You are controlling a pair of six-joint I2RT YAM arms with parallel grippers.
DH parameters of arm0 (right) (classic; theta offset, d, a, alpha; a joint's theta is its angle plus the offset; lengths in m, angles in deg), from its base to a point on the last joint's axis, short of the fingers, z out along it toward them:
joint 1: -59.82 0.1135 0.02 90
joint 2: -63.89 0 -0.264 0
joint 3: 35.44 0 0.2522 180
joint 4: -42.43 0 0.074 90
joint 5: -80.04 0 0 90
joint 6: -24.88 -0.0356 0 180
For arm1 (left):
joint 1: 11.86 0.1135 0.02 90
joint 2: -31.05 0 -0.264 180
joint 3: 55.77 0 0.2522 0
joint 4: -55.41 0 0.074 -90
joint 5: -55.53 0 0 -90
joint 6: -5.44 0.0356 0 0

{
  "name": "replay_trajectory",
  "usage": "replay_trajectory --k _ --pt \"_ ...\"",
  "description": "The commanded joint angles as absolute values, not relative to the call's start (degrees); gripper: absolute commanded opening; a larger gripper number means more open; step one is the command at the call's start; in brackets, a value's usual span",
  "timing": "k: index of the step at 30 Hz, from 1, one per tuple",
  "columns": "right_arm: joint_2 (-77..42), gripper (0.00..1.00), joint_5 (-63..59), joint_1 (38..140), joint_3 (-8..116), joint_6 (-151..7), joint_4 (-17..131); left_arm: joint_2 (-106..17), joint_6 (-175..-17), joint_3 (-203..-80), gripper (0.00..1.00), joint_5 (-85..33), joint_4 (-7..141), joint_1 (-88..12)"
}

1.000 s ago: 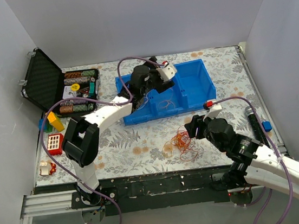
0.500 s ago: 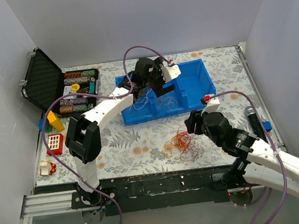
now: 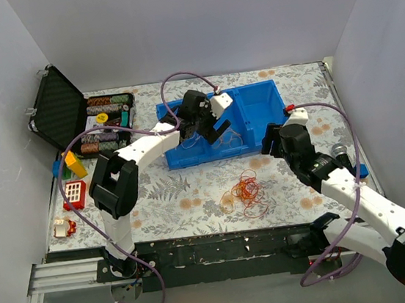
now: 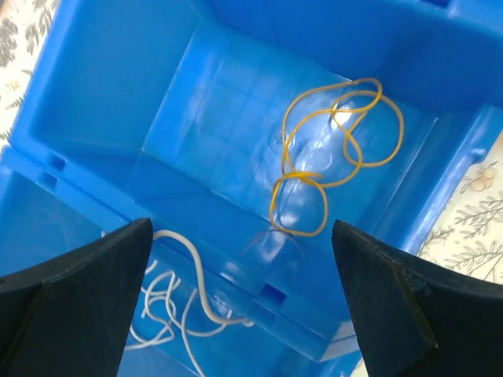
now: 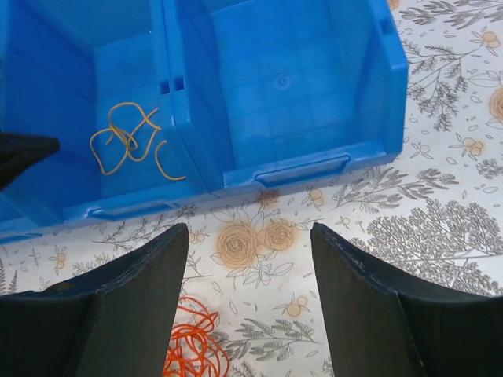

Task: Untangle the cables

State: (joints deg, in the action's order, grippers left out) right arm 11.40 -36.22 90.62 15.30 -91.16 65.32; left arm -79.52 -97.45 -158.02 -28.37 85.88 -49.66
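A blue bin [image 3: 272,117] with three compartments stands at the back of the table. A curly orange-yellow cable [image 4: 338,149] lies in its middle compartment, also in the right wrist view [image 5: 126,145]. A white cable [image 4: 177,314] lies in the left compartment. A tangle of red-orange cable [image 3: 246,190] lies on the flowered cloth in front of the bin, also low in the right wrist view [image 5: 189,345]. My left gripper [image 4: 240,306] hangs open and empty over the bin. My right gripper [image 5: 247,298] is open and empty above the cloth, right of the red tangle.
An open black case [image 3: 57,110] with poker chips [image 3: 105,137] sits at the back left. Toy blocks [image 3: 74,189] lie at the left edge. A black tool [image 3: 344,160] and a small blue piece [image 3: 361,170] lie at the right edge. Side walls enclose the table.
My right arm has swung right and away from the red tangle toward the bin's right end. My left gripper has shifted slightly over the bin.
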Motion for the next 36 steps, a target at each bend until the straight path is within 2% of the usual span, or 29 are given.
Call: replay_trajectory --k 1,10,16,28,36 --pt "7.5 0.72 -31.8 89.7 17.8 -87.5 56.8 -75.7 -103.1 -156.3 0.98 -30.9 84.3 -48.9" --pt "1.8 0.72 -29.6 89.4 16.1 -85.1 47.2 -78.2 -104.9 -154.4 0.95 -31.0 83.6 -47.6" --pt "-2.8 0.72 -27.7 89.3 16.5 -83.5 41.3 -74.3 -106.6 -150.2 0.94 -32.6 79.8 -45.2" --pt "-13.2 0.72 -27.1 87.3 20.5 -81.4 37.4 -70.4 -108.6 -143.3 0.94 -30.0 76.9 -43.3" --pt "-16.9 0.67 -19.7 87.3 21.6 -83.1 36.2 -69.6 -104.0 -139.8 0.87 -26.2 77.1 -42.7"
